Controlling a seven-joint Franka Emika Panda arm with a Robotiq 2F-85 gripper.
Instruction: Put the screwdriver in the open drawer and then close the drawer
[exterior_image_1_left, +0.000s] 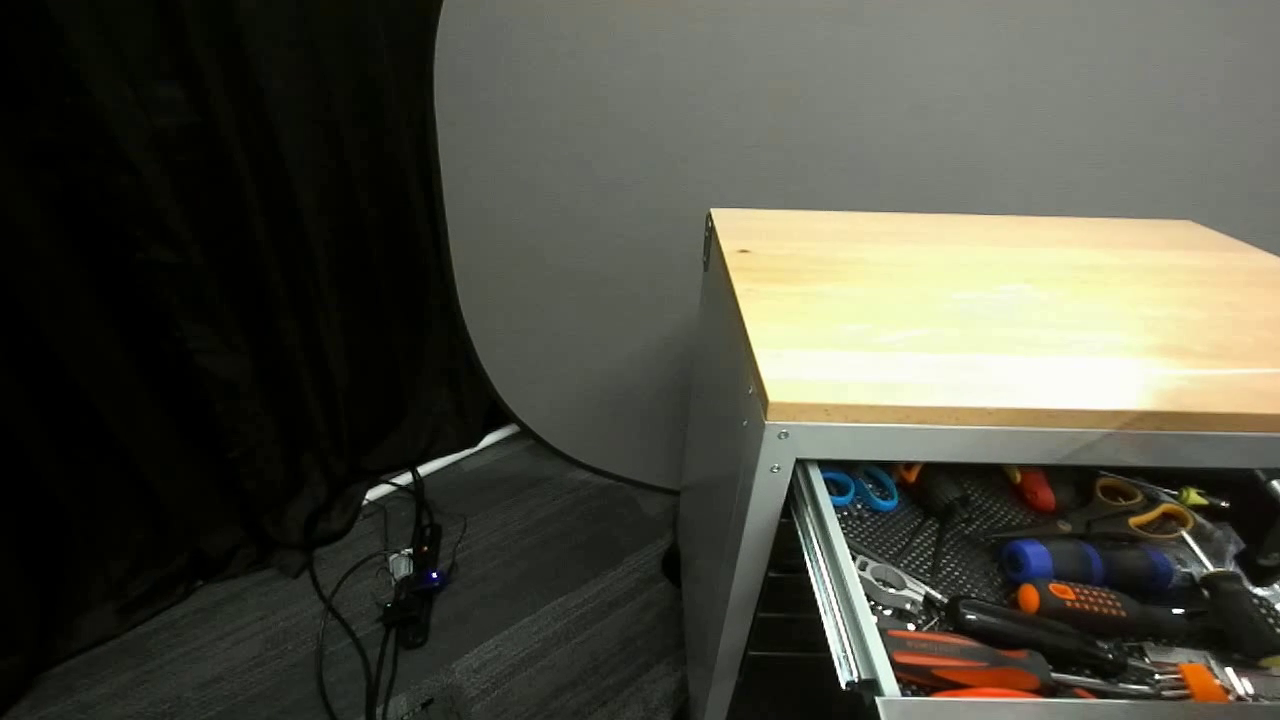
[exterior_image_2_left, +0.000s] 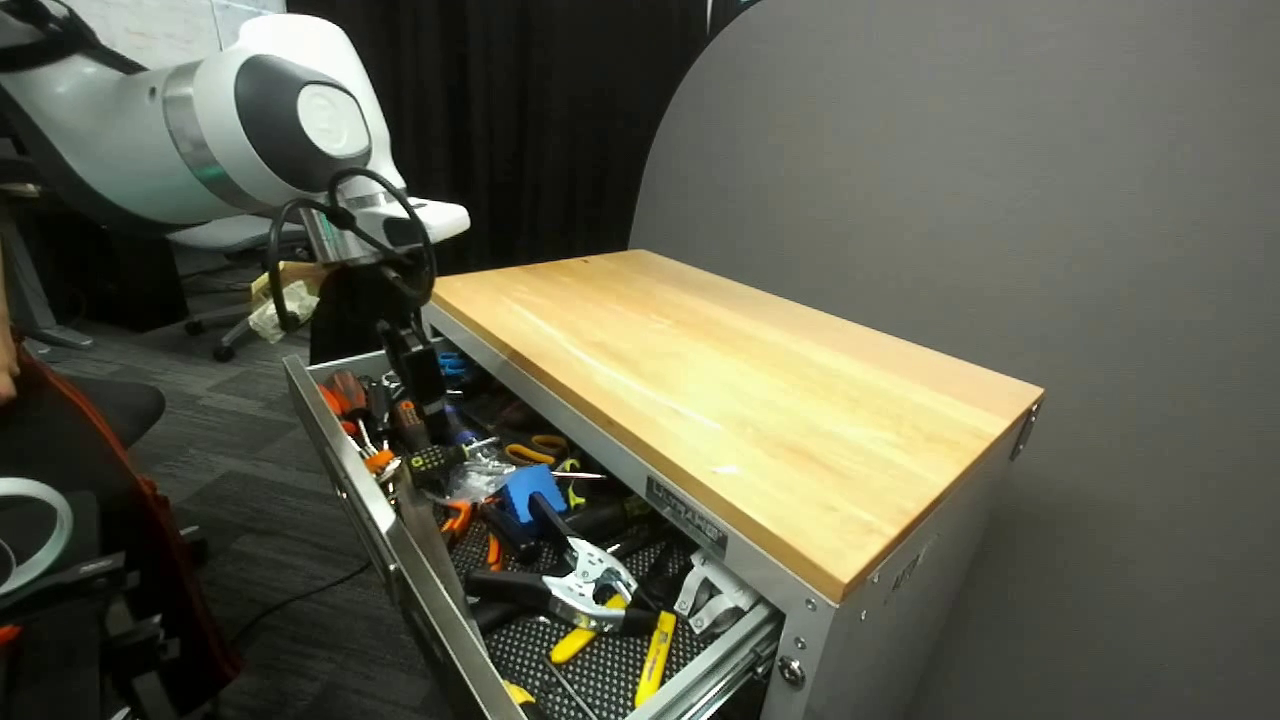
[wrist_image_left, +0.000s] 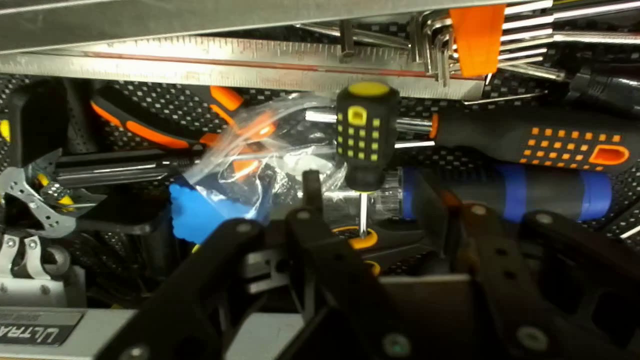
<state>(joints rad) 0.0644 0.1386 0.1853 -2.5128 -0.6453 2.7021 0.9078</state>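
The screwdriver (wrist_image_left: 367, 135) is short and stubby, with a black handle with yellow dots and a yellow end. It lies on other tools in the drawer, and shows in both exterior views too (exterior_image_2_left: 437, 457) (exterior_image_1_left: 1238, 612). The drawer (exterior_image_2_left: 410, 545) is pulled open and full of tools; its pale side rail shows in an exterior view (exterior_image_1_left: 850, 600). My gripper (exterior_image_2_left: 425, 385) is over the drawer, above the screwdriver. In the wrist view the gripper (wrist_image_left: 372, 195) is open and empty, with the screwdriver's shaft beyond and between its fingers. The drawer's bar handle is hard to make out.
The cabinet's wooden top (exterior_image_2_left: 690, 390) overhangs the drawer's back. A spring clamp (exterior_image_2_left: 590, 585), a blue block (exterior_image_2_left: 530, 490), a blue-banded tool (wrist_image_left: 515, 192), an orange-dotted screwdriver (wrist_image_left: 555, 137) and a metal ruler (wrist_image_left: 250, 62) crowd the drawer. Clear plastic packaging (wrist_image_left: 300, 150) lies beside the screwdriver.
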